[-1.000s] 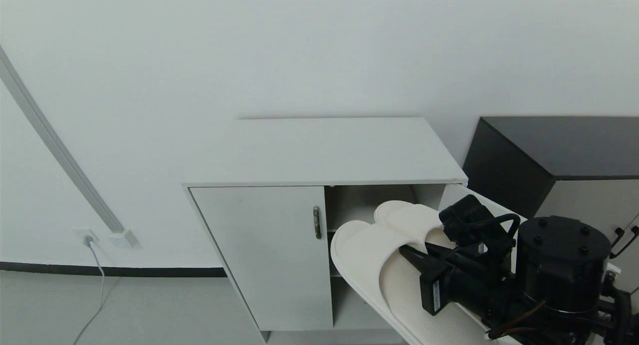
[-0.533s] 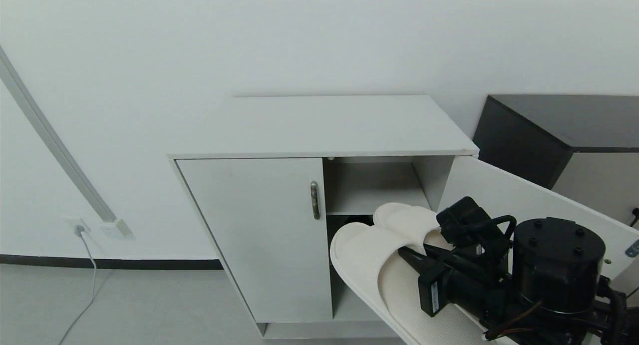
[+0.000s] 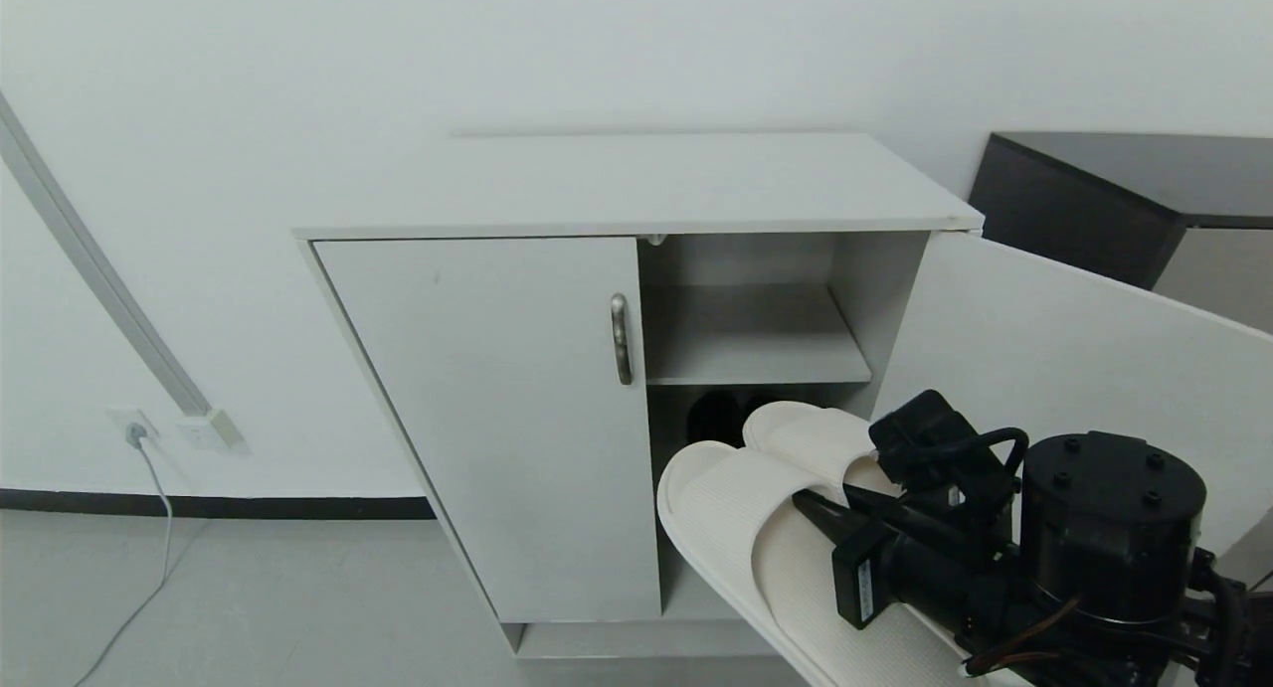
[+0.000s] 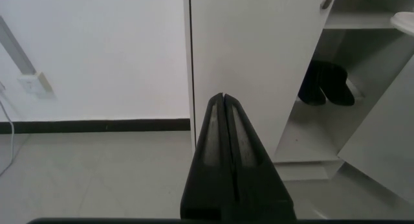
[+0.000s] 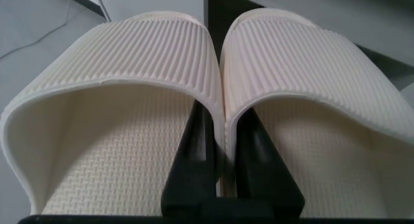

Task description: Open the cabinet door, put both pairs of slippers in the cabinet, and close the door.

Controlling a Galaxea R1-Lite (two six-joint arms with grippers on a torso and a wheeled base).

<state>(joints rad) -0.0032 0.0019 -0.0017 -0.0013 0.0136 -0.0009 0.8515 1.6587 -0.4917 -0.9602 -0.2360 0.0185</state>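
At the cabinet (image 3: 646, 180) front, the right door (image 3: 1054, 339) stood swung wide and the left door (image 3: 487, 409) was shut, handle (image 3: 620, 339) at its inner edge.

My right end effector (image 5: 223, 127) was clamped on the cream slippers (image 3: 736, 508). Its fingers pinched the two adjoining inner walls together. Toes pointed at the opening, just in front of the lower compartment and, as far as I could judge, not yet inside.

The dark slippers (image 4: 330, 85) already sat on the lower shelf (image 4: 310, 140), toward the back. The upper shelf (image 3: 751, 354) was above them.

My left end effector (image 4: 223, 104) was closed on nothing, hanging low above the floor (image 4: 97, 179) and facing the left door's outer edge.

Step in hand, my read: insert the second pair.
- Drive straight in between the left door's edge and the open door, with no yaw.
- Keep the soles level. The grip was only on soft upper walls, so the pair could sag or twist; go slow.
- The dark pair took the back of the lower shelf, so either land in front of it or lift to the upper shelf.
- Let go only once the soles rest on a shelf.
- Heels must sit fully behind the front edge, or the door won't shut.
- Back out along the entry line so the fingers don't drag a slipper out.
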